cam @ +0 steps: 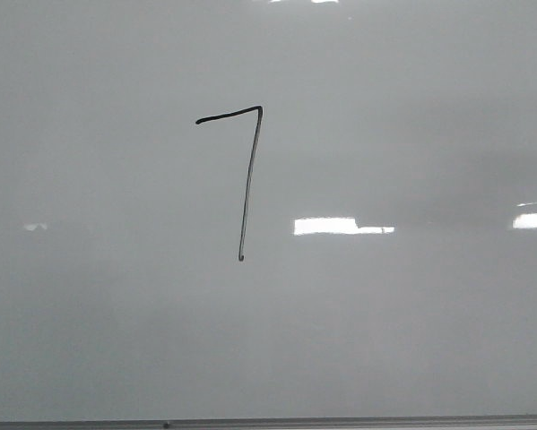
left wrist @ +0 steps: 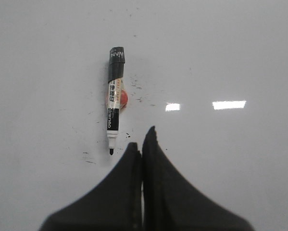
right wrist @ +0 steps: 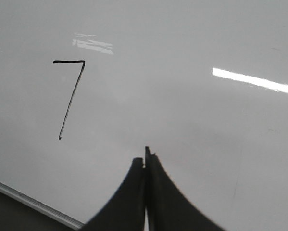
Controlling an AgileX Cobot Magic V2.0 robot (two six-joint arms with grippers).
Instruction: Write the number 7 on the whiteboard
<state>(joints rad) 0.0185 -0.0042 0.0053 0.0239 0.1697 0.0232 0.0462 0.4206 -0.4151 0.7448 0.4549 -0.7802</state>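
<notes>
One finished figure, the number 7, is seen in the front view on the whiteboard, a little left of centre, its short bar rising slightly to the right and its long stem running nearly upright down to a blunt end; no tool is shown there. From the left wrist, the left tool is seen pressed closed on nothing, and an uncapped marker lies just beyond its tips, long axis roughly along the reach, nib toward the tool, so this arm is judged nearer for any retrieval. From the right wrist, the right tool is likewise closed and empty, with the 7 lying well apart, ahead and off to one side
</notes>
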